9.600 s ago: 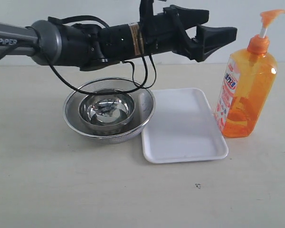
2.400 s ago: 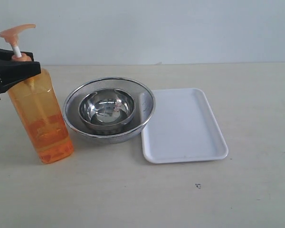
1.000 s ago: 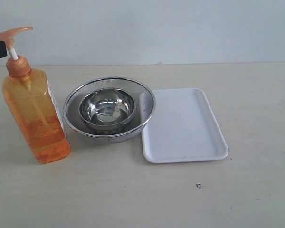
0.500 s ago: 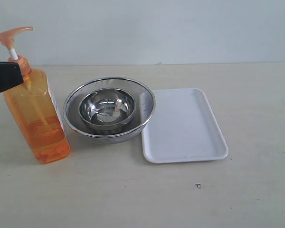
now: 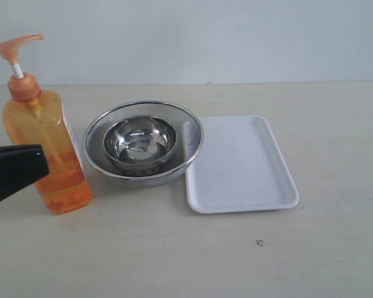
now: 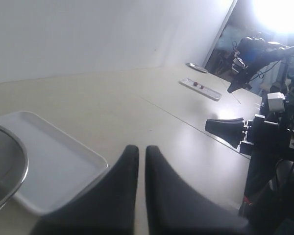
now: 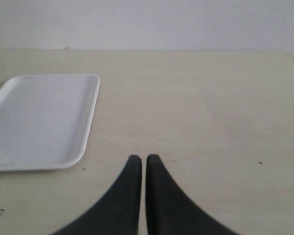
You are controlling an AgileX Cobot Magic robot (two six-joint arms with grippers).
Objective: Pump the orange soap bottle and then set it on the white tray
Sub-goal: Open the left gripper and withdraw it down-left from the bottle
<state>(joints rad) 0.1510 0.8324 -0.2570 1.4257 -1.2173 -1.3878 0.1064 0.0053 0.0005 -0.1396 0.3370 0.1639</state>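
The tall translucent orange soap bottle (image 5: 46, 149) stands upright on the pale tabletop (image 5: 236, 254). It is not on the flat white rectangular tray (image 5: 239, 162). The round steel mesh strainer (image 5: 143, 105), with a steel bowl (image 5: 140, 143) inside it, sits between the two: the bottle is just beside it at 9 o'clock and the tray at 3 o'clock.

The bottle's long axis is vertical, and its orange pump head (image 5: 15, 45) on the white stem is at the very top, not pressed.

The left gripper (image 5: 40, 164) has its fingers clenched together and holds nothing. In the exterior view its tip overlaps the lower half of the bottle, but I cannot tell whether it touches. The left wrist view does not show the bottle at all; there the fingers point over bare tabletop beside the tray. So the bottle lies off to the side of the fingers, not between them.

The right gripper (image 7: 143, 159) is also clenched and empty. It is off to the right of the tray, well apart from the bottle.

The left arm is therefore the nearer one. The pump head lies toward 12 o'clock from its fingertips, so the coming press likely depends on getting the closed tips above that head.
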